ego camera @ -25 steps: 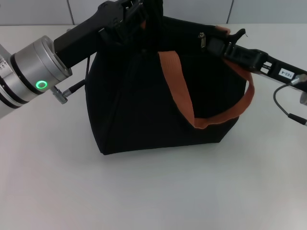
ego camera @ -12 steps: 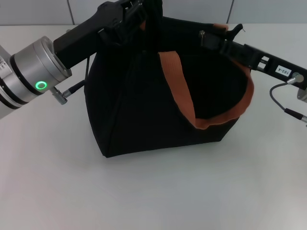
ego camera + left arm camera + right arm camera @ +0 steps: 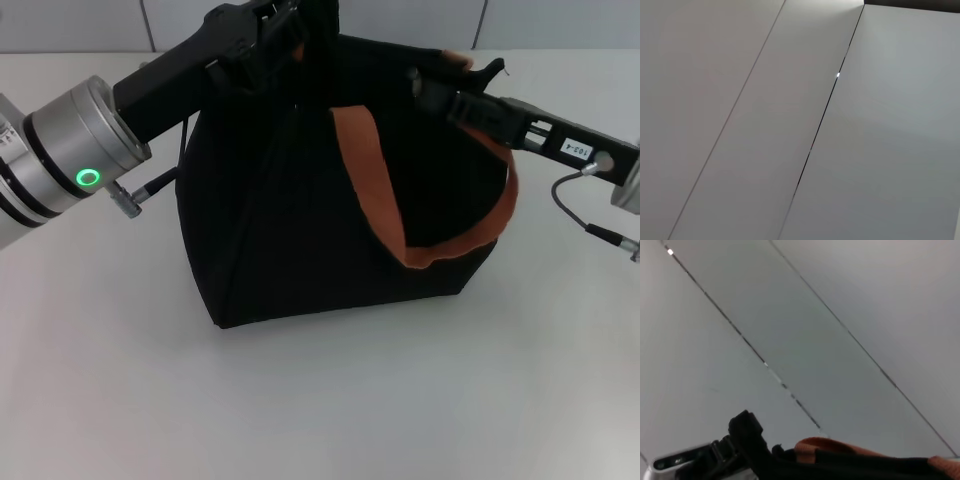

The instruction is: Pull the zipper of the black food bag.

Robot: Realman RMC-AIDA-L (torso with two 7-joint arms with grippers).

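The black food bag [image 3: 300,220] stands in the middle of the white table in the head view. Its orange-brown strap [image 3: 368,175] loops down the front. My left gripper [image 3: 275,35] is shut on the bag's top far-left corner and holds the fabric taut. My right gripper [image 3: 425,82] reaches in from the right to the bag's top edge and is part open near the small silver zipper [image 3: 411,72]. The right wrist view shows the strap [image 3: 840,447] along the bag's dark top edge [image 3: 865,465]. The left wrist view shows only wall panels.
The white table [image 3: 320,400] lies open in front of the bag and to its sides. A grey panelled wall [image 3: 420,20] runs behind the table. A cable [image 3: 590,230] hangs from my right arm at the right edge.
My right gripper has moved left along the bag's top edge. The zipper, which hung free a second ago, still hangs free. The left arm has not moved.
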